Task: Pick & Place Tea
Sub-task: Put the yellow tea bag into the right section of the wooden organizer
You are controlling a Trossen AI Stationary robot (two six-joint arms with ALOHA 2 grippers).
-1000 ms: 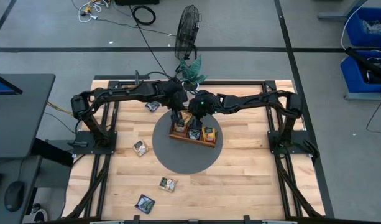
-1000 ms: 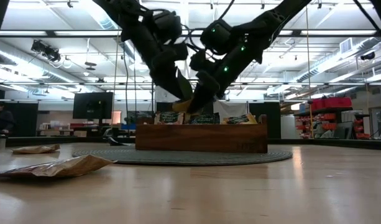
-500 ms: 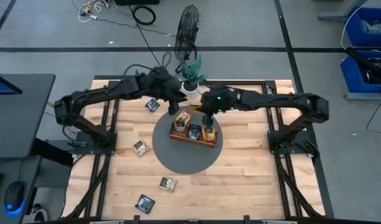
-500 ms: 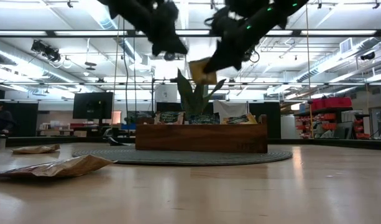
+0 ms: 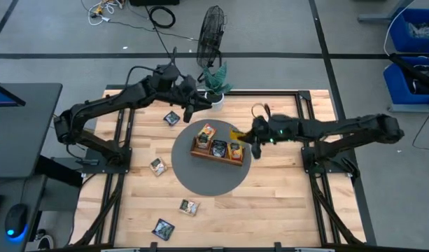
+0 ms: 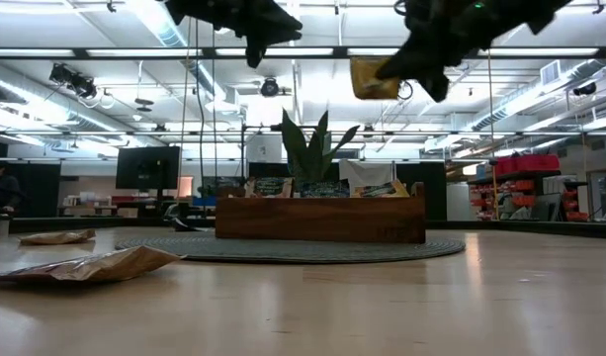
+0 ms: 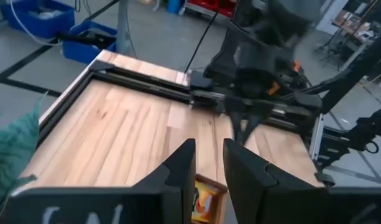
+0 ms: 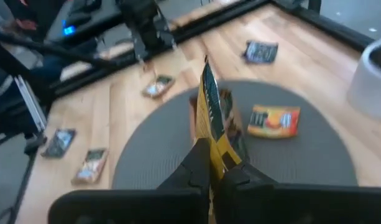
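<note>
Holding an orange-yellow tea sachet (image 8: 210,118) pinched edge-on between its closed fingers, the right gripper (image 5: 248,134) hovers just off the three o'clock end of the wooden tray (image 5: 217,157), which sits on a round grey mat (image 5: 208,178) near the middle of the table (image 5: 284,203). The left gripper (image 5: 189,110) waits above the table at about eleven o'clock from the tray, its fingers slightly parted with nothing between them.

The step in hand looks like carrying one sachet, either toward a tray compartment or away from it; which way cannot be told. The next move calls for keeping the thin packet upright and lining it over a slot before letting go.

From above, other sachets show: three standing in the tray, a dark one (image 5: 171,118) at ten o'clock, one (image 5: 157,166) at eight o'clock, and two more (image 5: 188,207) toward seven o'clock near the table's edge. The low view shows only some of these but shows the held sachet well above the tray, with a potted plant (image 6: 309,148) behind. Only the right wrist view shows the grip itself, low on the packet's edge
</note>
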